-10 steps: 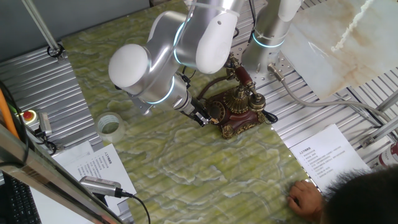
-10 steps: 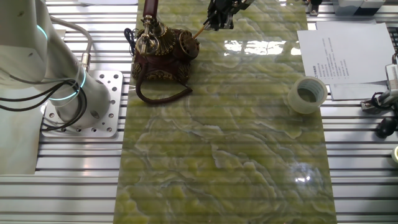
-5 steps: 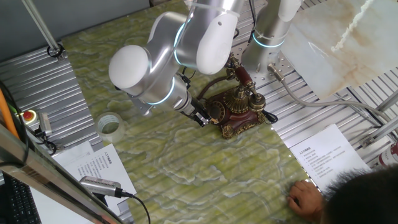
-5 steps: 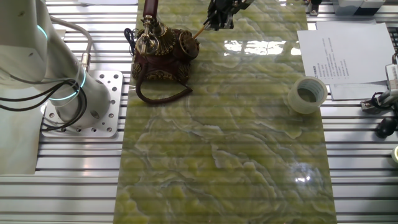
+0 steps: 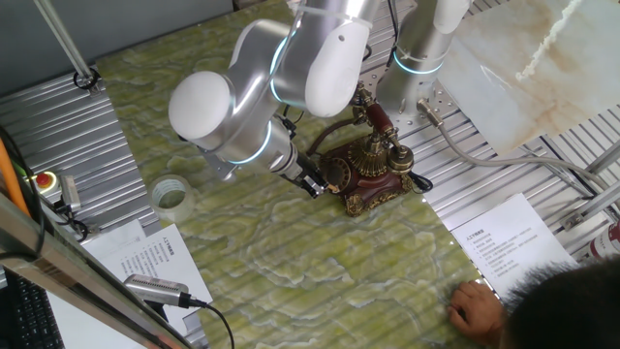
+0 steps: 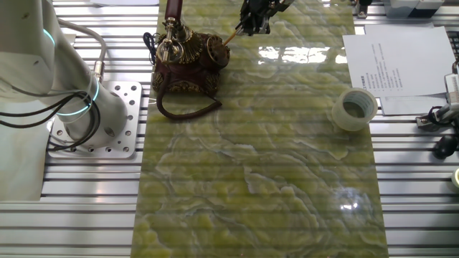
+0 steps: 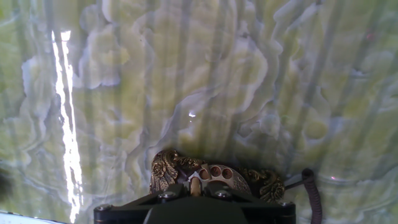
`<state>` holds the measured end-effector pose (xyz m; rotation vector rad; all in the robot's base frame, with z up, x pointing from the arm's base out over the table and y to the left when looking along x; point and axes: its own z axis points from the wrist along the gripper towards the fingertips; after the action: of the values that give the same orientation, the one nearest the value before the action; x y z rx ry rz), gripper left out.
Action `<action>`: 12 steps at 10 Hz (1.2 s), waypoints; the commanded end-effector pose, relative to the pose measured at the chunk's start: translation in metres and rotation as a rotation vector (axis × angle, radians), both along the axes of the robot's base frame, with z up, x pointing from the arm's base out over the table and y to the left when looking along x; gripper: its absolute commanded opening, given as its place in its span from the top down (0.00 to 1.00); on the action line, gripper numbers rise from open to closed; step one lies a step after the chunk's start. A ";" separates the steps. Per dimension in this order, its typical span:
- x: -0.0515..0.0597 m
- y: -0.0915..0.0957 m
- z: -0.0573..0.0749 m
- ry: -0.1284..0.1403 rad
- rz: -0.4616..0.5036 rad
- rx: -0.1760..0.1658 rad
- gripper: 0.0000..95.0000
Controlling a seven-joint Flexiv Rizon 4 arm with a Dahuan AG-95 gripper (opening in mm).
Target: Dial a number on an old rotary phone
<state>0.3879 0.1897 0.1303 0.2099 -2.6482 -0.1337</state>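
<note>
The old rotary phone (image 5: pixel 370 171) stands at the far end of the green marbled table, dark red-brown with brass trim, its handset on the cradle. In the other fixed view the phone (image 6: pixel 188 61) shows its dark dial facing my gripper (image 6: pixel 251 20). My gripper (image 5: pixel 312 182) is shut on a thin tan stick (image 6: pixel 231 36), whose tip rests at the dial. In the hand view the stick (image 7: pixel 195 185) sits between the jaws and points at the dial's finger holes (image 7: pixel 216 172). The gripper (image 7: pixel 195 190) hides the stick's far end.
A roll of clear tape (image 6: pixel 353 109) lies on the table's right side. Printed sheets (image 6: pixel 398 61) lie beside it on the metal bench. A person's hand (image 5: pixel 475 305) rests by another sheet (image 5: pixel 504 242). The arm's base (image 6: pixel 93 115) stands left of the phone.
</note>
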 end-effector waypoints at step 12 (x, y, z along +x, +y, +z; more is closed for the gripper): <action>0.003 -0.003 -0.002 -0.001 -0.006 -0.014 1.00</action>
<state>0.3908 0.1860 0.1280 0.1972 -2.6507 -0.1174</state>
